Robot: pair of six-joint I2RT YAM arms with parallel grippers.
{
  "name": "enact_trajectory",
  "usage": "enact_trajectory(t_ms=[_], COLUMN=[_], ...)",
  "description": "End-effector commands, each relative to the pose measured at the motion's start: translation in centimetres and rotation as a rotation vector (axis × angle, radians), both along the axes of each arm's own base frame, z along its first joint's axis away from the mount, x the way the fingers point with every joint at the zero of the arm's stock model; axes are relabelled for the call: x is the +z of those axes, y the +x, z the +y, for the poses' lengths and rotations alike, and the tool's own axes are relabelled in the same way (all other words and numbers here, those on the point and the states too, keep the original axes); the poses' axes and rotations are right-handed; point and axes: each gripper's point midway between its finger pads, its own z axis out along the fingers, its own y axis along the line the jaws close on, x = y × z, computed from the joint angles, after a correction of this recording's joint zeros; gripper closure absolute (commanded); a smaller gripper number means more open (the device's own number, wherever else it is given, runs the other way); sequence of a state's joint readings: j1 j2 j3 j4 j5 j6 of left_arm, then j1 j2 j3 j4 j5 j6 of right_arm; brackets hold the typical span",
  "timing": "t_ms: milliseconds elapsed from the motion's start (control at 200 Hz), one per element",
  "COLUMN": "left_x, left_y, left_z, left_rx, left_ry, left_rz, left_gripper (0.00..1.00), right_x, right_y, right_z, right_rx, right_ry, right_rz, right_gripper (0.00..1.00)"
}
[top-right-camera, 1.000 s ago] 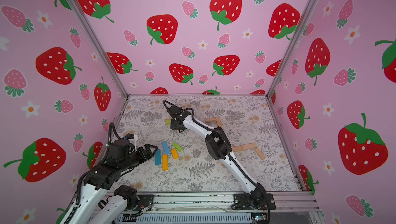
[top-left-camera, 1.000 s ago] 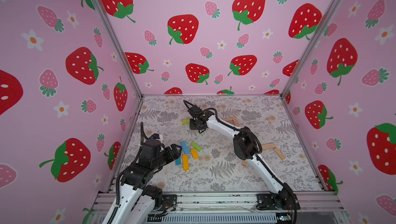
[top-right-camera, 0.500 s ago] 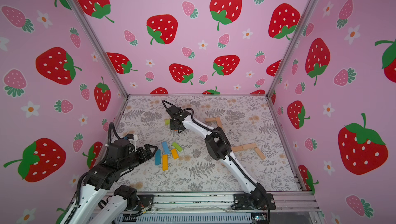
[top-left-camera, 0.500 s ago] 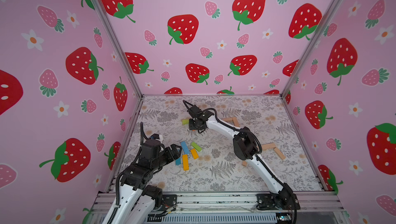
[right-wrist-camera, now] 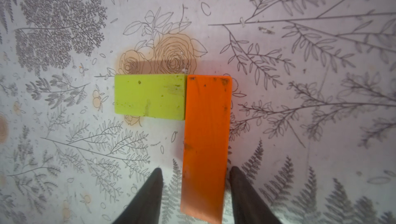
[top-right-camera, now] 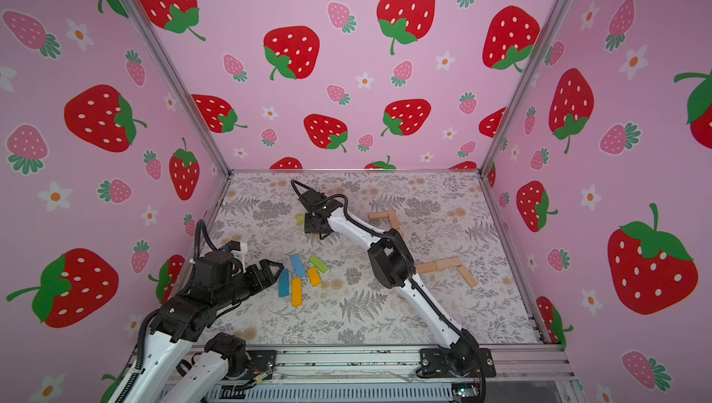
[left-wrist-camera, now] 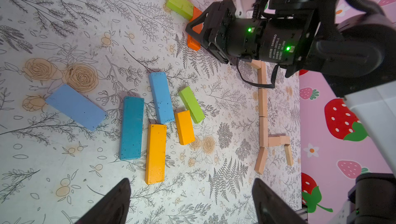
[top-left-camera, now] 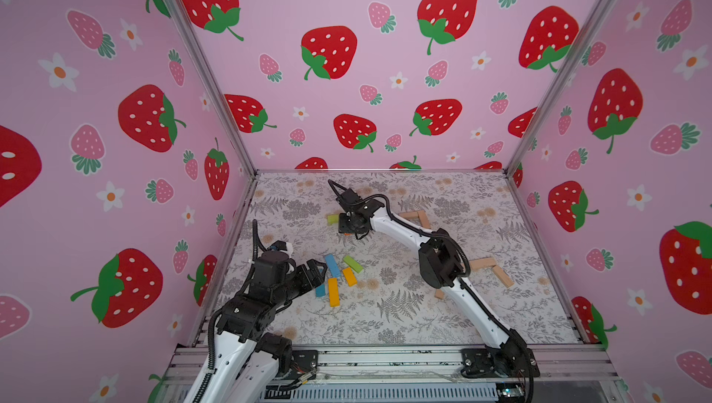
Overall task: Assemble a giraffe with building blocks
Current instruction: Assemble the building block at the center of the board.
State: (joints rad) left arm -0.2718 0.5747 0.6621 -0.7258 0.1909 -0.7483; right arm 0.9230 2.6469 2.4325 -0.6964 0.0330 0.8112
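Lower left in a top view, the left gripper (top-left-camera: 318,273) gapes wide and holds nothing, beside loose blue, yellow and green flat wooden blocks (top-left-camera: 332,265). At centre, the right gripper (right-wrist-camera: 196,167) stands part-open astride a flat orange wooden block (right-wrist-camera: 205,137). This block lies on the floral tabletop (right-wrist-camera: 64,40) against a lime-green block (right-wrist-camera: 150,96), and one finger (right-wrist-camera: 150,190) is clear of it. At right, the right arm (top-left-camera: 439,262) partly hides plain tan wooden bars (top-left-camera: 483,264).

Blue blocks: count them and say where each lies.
3, all in the left wrist view: the teal block beside the long yellow block; the light blue block between it and the green block; the third blue block apart, beyond the teal. The arms may hide more.
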Motion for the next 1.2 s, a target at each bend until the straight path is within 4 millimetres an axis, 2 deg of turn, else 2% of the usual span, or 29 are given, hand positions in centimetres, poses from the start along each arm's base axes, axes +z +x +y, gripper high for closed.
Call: enact_trajectory(t_ms=[0,130,280,435,570,851,966,1096,1196], left_x=[0.9,0.9,1.0,1.3,1.8,2.8,2.6,2.1,1.5], left_y=[0.0,0.0,-0.1,-0.1,0.0,-0.2,-0.4,-0.5,-0.4], left_z=[0.4,0.4,0.4,0.6,0.9,2.0,2.2,2.2,2.1], left_rx=[0.011,0.01,0.011,0.015,0.025,0.07,0.08,0.085,0.088], left_ry=[0.015,0.013,0.012,0.017,0.029,0.07,0.077,0.081,0.078], left_rz=[-0.021,-0.019,-0.017,-0.017,-0.022,-0.025,0.001,0.039,0.068], left_gripper=[0.1,0.1,0.1,0.1,0.1,0.1,0.11,0.11,0.12], right_x=[-2.1,-1.6,-0.1,2.3,5.2,10.2,11.3,11.2,10.3], right_y=[-0.7,-0.6,-0.5,-0.4,-0.7,-2.1,-3.3,-4.8,-6.3], right_z=[-0.7,-0.8,-1.0,-1.4,-1.8,-4.5,-6.2,-8.1,-9.8], right_rx=[-0.005,0.003,0.021,0.044,0.068,0.11,0.128,0.156,0.18], right_ry=[-0.058,-0.063,-0.068,-0.068,-0.057,-0.059,-0.065,-0.086,-0.111], right_rz=[0.034,0.022,-0.007,-0.046,-0.092,-0.169,-0.185,-0.186,-0.173], right_gripper=[0.42,0.37,0.32,0.25,0.23,0.24,0.26,0.28,0.29])
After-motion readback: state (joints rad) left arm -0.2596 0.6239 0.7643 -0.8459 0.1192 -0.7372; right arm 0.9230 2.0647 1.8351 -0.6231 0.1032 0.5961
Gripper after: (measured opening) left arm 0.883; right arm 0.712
